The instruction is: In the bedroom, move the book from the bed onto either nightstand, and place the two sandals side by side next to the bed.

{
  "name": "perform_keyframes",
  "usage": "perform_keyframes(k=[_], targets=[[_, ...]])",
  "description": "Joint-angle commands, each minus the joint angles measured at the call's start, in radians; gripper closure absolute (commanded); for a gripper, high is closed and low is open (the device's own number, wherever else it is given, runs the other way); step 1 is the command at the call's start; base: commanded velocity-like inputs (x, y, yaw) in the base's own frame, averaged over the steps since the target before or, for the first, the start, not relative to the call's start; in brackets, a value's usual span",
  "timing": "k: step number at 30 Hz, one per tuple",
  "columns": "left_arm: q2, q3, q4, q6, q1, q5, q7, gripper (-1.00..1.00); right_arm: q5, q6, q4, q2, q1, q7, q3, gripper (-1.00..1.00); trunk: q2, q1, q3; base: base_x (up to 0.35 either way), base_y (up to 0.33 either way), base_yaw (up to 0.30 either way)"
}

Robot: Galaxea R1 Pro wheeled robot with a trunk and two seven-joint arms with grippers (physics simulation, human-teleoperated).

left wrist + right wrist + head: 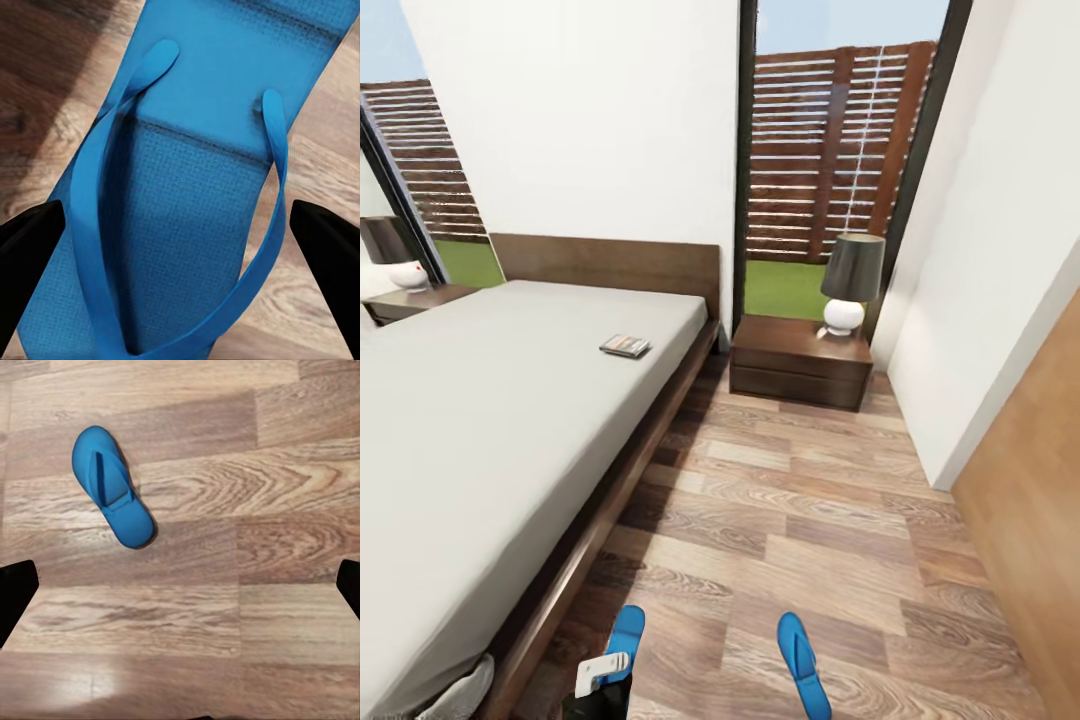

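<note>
The book (625, 346) lies flat on the off-white mattress of the bed (480, 420), near its right edge and the headboard. Two blue sandals lie on the wood floor at the near end. One sandal (626, 632) (187, 187) is close to the bed frame, and my left gripper (600, 685) (178, 229) hovers open just above it, one black finger on each side of its straps. The other sandal (802, 662) lies apart, further from the bed. My right gripper (180, 585) is open high over the floor, short of a sandal (112, 487).
A nightstand (790, 375) with a dark-shaded lamp (850, 280) stands right of the headboard, below the window. A second nightstand (410, 300) with a lamp is on the bed's far side. A white wall and a wooden panel (1030, 500) close the right side of the floor strip.
</note>
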Motion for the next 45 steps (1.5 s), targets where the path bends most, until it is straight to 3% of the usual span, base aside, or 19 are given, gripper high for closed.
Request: perform_keyframes(k=[1,45], targets=[[0.000,-0.008,0.002,-0.004,-0.001,0.010,-0.001,1.00,-0.008,0.001,0.000,0.000,0.000,0.006,-0.002,-1.00,0.000,0.000,-0.001,0.000,0.000,0.209],[0.000,-0.008,0.002,-0.004,-0.001,0.010,-0.001,1.00,-0.008,0.001,0.000,-0.001,0.000,0.009,-0.002,-1.00,0.000,0.000,-0.001,0.034,-0.031,0.017]])
